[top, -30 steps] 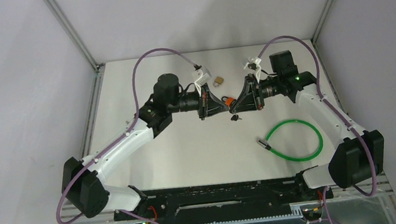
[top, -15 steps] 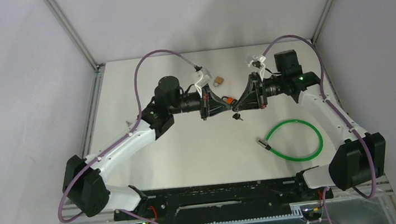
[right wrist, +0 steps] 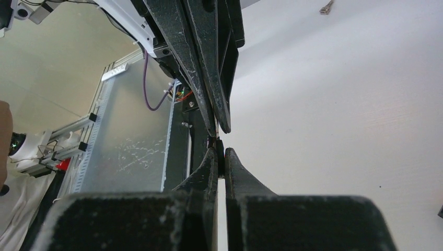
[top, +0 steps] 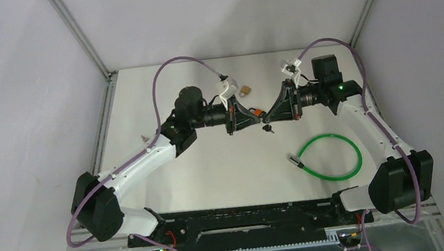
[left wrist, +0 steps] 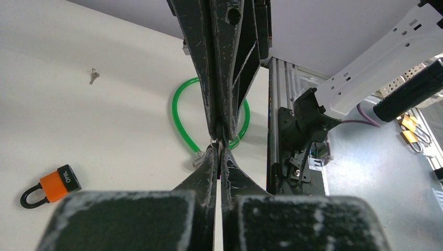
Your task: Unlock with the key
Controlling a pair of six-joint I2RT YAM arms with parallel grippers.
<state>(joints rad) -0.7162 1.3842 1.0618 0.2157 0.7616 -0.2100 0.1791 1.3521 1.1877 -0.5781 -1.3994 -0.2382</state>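
My left gripper [top: 259,115] and right gripper [top: 265,115] meet tip to tip above the table's middle. Both are shut on a small key [right wrist: 213,144] pinched between them; its dark head shows between my right fingers [right wrist: 209,164], and a thin metal bit sits at my left gripper's [left wrist: 219,149] tips. The orange padlock [top: 256,111] lies on the table just beyond the tips, also at lower left in the left wrist view [left wrist: 52,184]. A small black key-shaped piece [top: 266,130] shows just in front of the tips; I cannot tell whether it hangs or lies.
A brass padlock [top: 244,89] lies further back. A green cable loop [top: 330,157] lies front right, also behind the fingers in the left wrist view [left wrist: 180,117]. A small loose silver key [top: 143,137] lies at the left edge, seen too in the right wrist view [left wrist: 94,76] [right wrist: 326,6].
Both grippers have shifted slightly to the right together, tips still touching. The small black piece moved with them. The padlocks and cable have not moved.
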